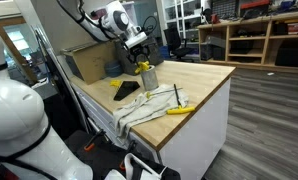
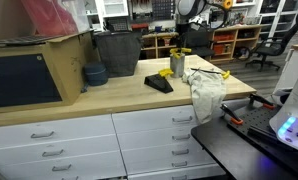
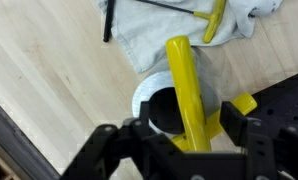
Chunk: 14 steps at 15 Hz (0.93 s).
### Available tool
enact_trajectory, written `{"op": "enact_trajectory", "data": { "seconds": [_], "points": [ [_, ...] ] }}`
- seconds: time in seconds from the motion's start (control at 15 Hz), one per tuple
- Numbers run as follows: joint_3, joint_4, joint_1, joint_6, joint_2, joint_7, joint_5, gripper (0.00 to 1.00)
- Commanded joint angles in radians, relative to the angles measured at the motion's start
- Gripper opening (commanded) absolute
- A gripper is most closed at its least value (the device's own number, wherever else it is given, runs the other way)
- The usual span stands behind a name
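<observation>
Wrist view: the gripper [image 3: 186, 128] comes in at the bottom of the frame w/ its jaws apart, one dark finger [image 3: 139, 132] left of the yellow handle [image 3: 184, 80] and one right of it. There's a gap on both sides, so it's open and straddling, not gripping. The handle sits dead centre between the fingers. Its long axis runs from the lower middle of the frame up and slightly left, leaning out of the cup [image 3: 144, 97] it stands in. The cup (white rim, dark inside) is right under the fingers, approx. mid-frame.

Past the cup, toward the top of the frame, a pale cloth [image 3: 154, 40] lies crumpled on the wooden counter [image 3: 49, 70], w/ a T-handled tool [image 3: 217, 22] resting on it, well apart from the gripper. A black object [image 3: 284, 110] fills the right edge; can't tell what it is there.

Both exterior views show the gripper [image 1: 139, 50] [image 2: 179, 45] directly above the cup [image 1: 146, 78] [image 2: 177, 66], mid-counter. A cardboard box [image 1: 89, 62] sits at upper left in an exterior view.
</observation>
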Motion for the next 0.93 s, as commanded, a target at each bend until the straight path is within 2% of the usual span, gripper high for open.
{"op": "enact_trajectory", "data": {
  "seconds": [0.0,0.27,0.4,0.47,0.67,0.87],
  "points": [
    [0.014,-0.024,-0.017,0.052,0.0,-0.045,0.022,0.42],
    [0.014,-0.037,-0.026,0.066,-0.003,-0.037,0.055,0.12],
    [0.017,-0.046,-0.032,0.051,-0.019,-0.023,0.097,0.01],
    [0.014,-0.053,-0.032,0.038,-0.034,-0.003,0.112,0.06],
    [0.004,-0.057,-0.034,0.011,-0.054,0.062,0.147,0.06],
    [-0.02,-0.027,-0.023,-0.059,-0.045,0.226,0.145,0.06]
  ]
}}
